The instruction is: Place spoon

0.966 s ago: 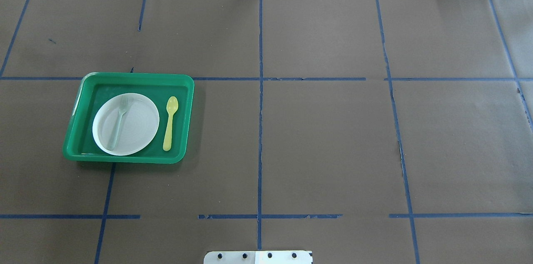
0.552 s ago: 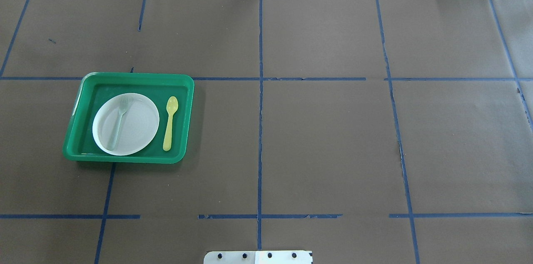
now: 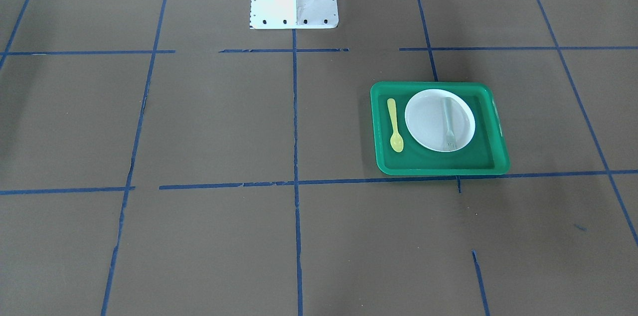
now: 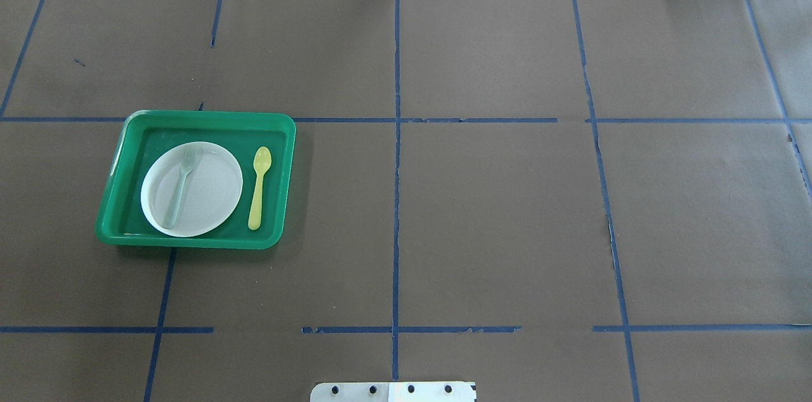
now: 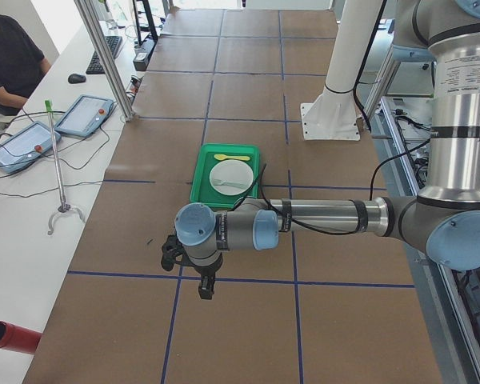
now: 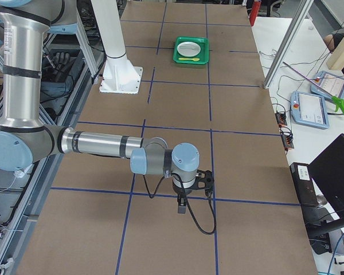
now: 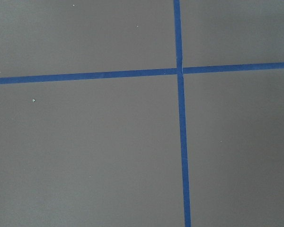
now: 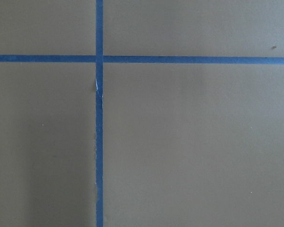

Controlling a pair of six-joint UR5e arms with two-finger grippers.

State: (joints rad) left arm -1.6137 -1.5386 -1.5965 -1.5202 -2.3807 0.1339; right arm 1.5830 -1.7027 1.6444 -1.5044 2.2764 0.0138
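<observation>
Both jaws well apart from spoon (image 4: 258,191)

The tray (image 4: 209,115) is bright green. Inside it, the plate (image 4: 216,199) is plain white, the fork (image 4: 179,189) a translucent pale grey-green, and the spoon (image 4: 259,189) pale yellow. Around the tray, the surface (image 4: 495,212) is matte dark brown, crossed by a grid of blue tape lines (image 4: 396,199).

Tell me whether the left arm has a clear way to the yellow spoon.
Probably yes. The spoon lies uncovered on the green tray beside the white plate, on the robot's left side of the table. The left hand hangs over bare table, nothing standing between it and the tray.
</observation>
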